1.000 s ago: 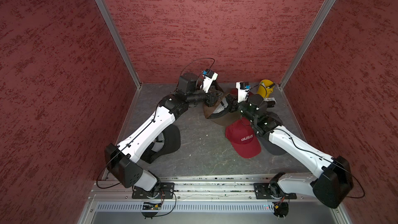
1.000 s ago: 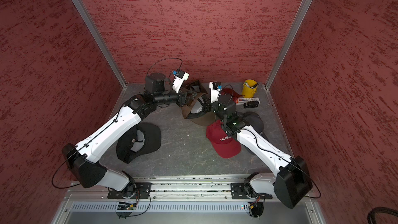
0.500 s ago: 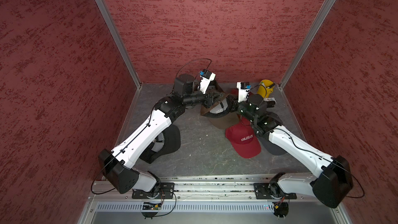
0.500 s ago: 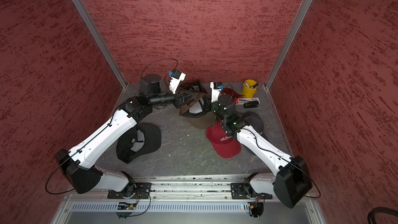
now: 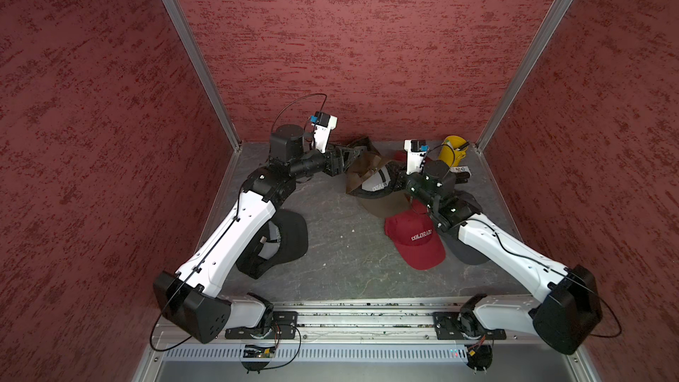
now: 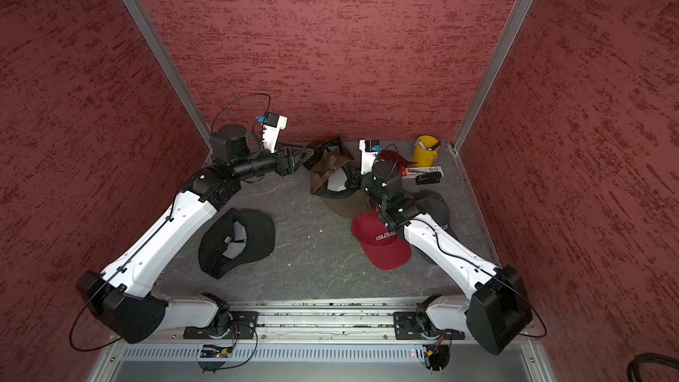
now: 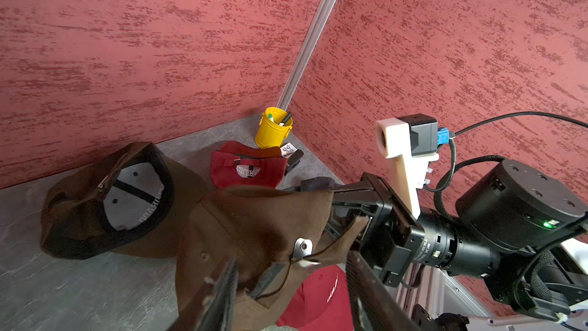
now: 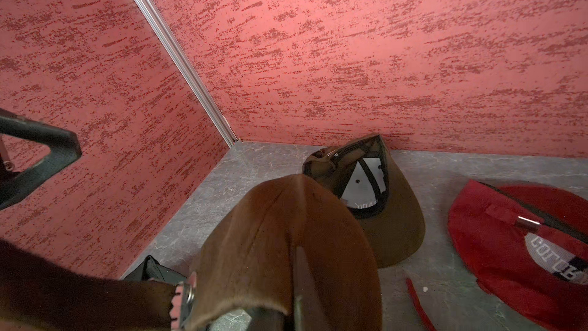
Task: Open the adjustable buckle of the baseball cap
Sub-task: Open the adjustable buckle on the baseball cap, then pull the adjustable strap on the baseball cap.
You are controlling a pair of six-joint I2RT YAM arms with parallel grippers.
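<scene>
Brown cloth baseball cap (image 7: pixel 254 227) stayed clamped in the right pincer (image 7: pixel 337 208); the left pincer (image 6: pixel 303 157) had opened empty, metal buckle (image 7: pixel 302 246) seemingly undone.

The walls (image 5: pixel 349 49) are red with darker red streaks. The floor (image 5: pixel 341 251) is grey with thin pale veins. The brown cap (image 7: pixel 254 218) has a silver buckle (image 7: pixel 302 247). The red cap (image 5: pixel 419 251) carries white letters. The black cap (image 6: pixel 257 229) has a pale lining. The bucket (image 6: pixel 425 152) is yellow.

Two white-shelled arms (image 5: pixel 239 229), black joints (image 5: pixel 191 310), looping black cables (image 7: pixel 525 113), white camera brackets (image 7: pixel 401 151), blue connectors (image 7: pixel 444 136)
</scene>
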